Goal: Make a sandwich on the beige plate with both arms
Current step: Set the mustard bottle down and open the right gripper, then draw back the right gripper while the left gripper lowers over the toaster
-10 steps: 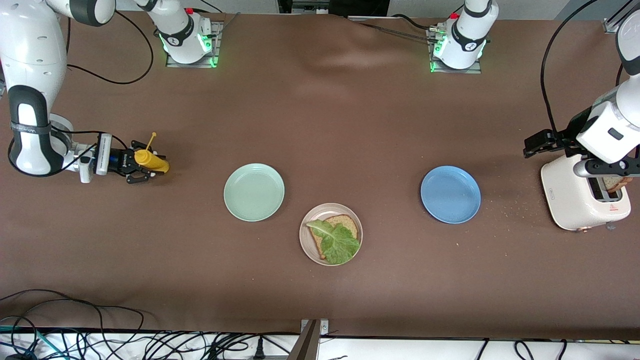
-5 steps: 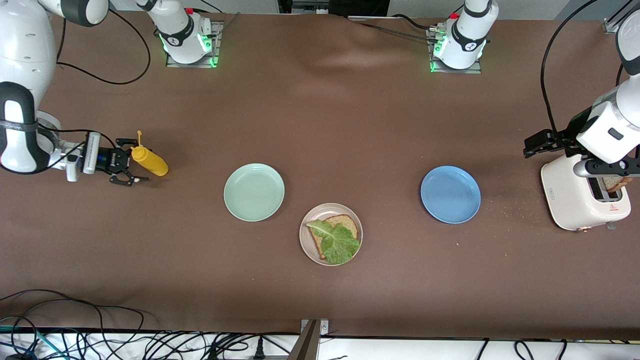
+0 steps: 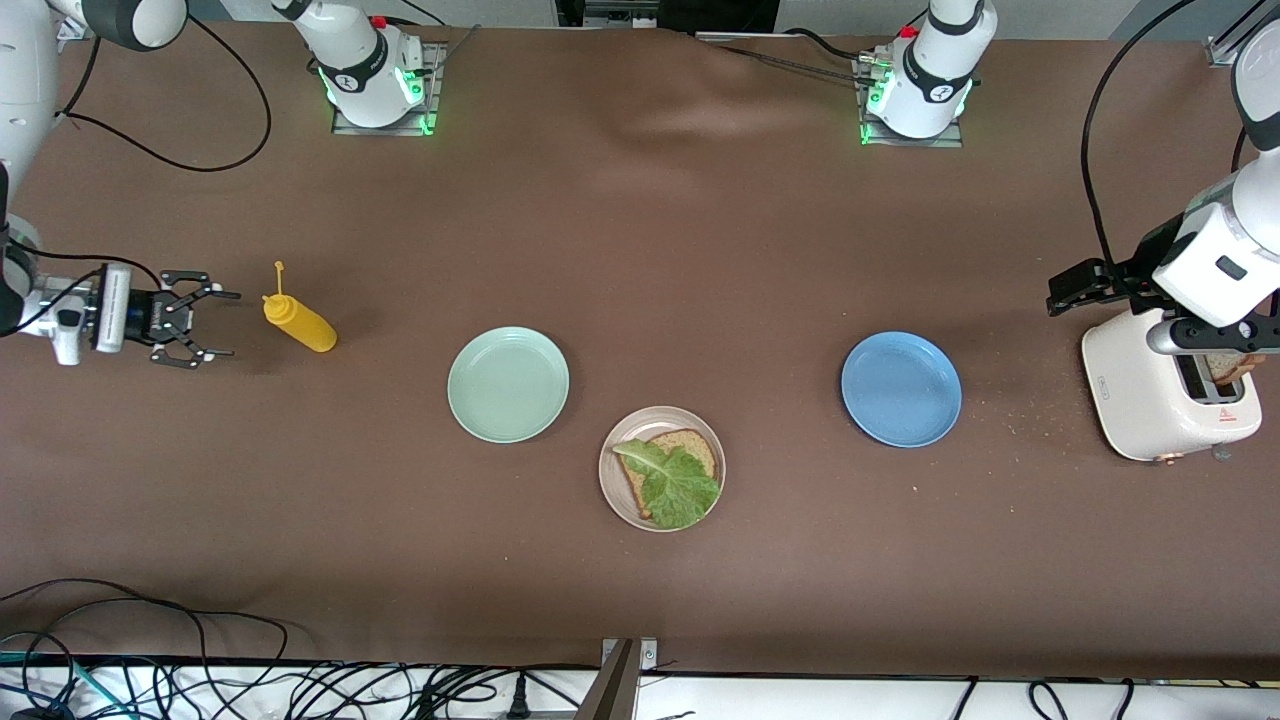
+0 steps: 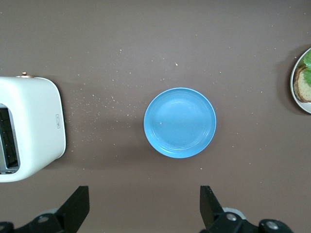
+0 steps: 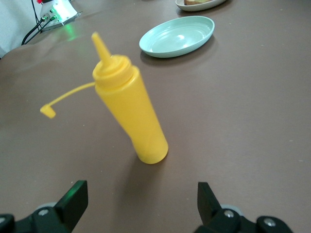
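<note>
The beige plate (image 3: 612, 490) holds one brown bread slice (image 3: 695, 447) with a green lettuce leaf (image 3: 676, 485) on top. A second bread slice (image 3: 1235, 368) sticks out of the white toaster (image 3: 1150, 400). My left gripper (image 3: 1075, 288) hangs open and empty over the table between the toaster and the blue plate (image 3: 901, 389). In the left wrist view the left gripper (image 4: 144, 191) shows its fingers spread wide. My right gripper (image 3: 232, 324) is open low at the right arm's end of the table. It stands apart from the upright yellow squeeze bottle (image 3: 300, 322).
A mint-green plate (image 3: 508, 384) lies beside the beige plate, toward the right arm's end. The yellow bottle (image 5: 130, 111) has its cap off, dangling on a tether (image 5: 63, 99). Crumbs lie scattered between the toaster (image 4: 34, 126) and the blue plate (image 4: 180, 122). Cables run along the table's near edge.
My right gripper opened, let go of the yellow bottle and drew back toward the right arm's end of the table. The bottle stays standing. The left arm has not moved.
</note>
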`<state>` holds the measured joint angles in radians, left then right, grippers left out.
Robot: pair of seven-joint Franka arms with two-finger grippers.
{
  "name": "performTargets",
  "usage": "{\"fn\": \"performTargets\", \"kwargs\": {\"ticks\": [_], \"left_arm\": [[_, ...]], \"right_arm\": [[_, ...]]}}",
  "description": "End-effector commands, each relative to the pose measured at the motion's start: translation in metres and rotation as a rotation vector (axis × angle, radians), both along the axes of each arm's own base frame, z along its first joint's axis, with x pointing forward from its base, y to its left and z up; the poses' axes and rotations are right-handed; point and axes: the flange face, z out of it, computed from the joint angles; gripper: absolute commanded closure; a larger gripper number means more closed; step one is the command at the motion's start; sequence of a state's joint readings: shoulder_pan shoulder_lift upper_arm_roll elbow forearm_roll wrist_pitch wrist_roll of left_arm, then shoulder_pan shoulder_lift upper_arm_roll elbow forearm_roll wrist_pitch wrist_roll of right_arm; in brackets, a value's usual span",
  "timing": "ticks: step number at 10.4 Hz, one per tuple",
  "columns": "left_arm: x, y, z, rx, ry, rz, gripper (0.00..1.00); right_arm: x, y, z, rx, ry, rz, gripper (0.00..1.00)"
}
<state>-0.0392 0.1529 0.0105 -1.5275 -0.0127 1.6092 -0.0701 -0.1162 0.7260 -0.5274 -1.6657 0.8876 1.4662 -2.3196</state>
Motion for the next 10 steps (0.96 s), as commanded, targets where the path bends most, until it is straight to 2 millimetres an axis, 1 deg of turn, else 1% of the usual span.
{"fn": "performTargets", "kwargs": {"ticks": [1,2,3,5,6,7,8,9,10], "left_arm": [[0.002,-0.001,0.003,-0.008,0.007,0.005,0.0],[0.009,0.005,-0.013,-0.009,0.033,0.021,0.0],[0.009,0.013,-0.012,-0.009,0.032,0.031,0.0],[0.01,0.01,-0.014,-0.004,0.036,0.03,0.0],[0.01,0.013,-0.016,-0.002,0.039,0.034,0.0],[0.012,0.017,-0.022,0.004,0.045,0.039,0.0],[0.014,0.029,-0.027,0.004,0.054,0.059,0.0],[0.014,0.036,-0.028,0.009,0.056,0.068,0.0],[0.014,0.044,-0.028,0.026,0.056,0.075,0.0]], "right_arm": [[0.041,0.013,0.08,-0.142,0.162,-0.03,0.0],[0.054,0.027,0.11,-0.193,0.228,-0.06,0.0],[0.059,0.041,0.139,-0.227,0.32,-0.098,0.0],[0.073,0.075,0.192,-0.338,0.432,-0.214,0.0],[0.077,0.096,0.212,-0.393,0.483,-0.271,0.0],[0.08,0.118,0.228,-0.446,0.539,-0.337,0.0],[0.086,0.141,0.248,-0.501,0.568,-0.398,0.0],[0.089,0.16,0.264,-0.555,0.603,-0.465,0.0],[0.091,0.173,0.281,-0.584,0.651,-0.562,0.0]]}}
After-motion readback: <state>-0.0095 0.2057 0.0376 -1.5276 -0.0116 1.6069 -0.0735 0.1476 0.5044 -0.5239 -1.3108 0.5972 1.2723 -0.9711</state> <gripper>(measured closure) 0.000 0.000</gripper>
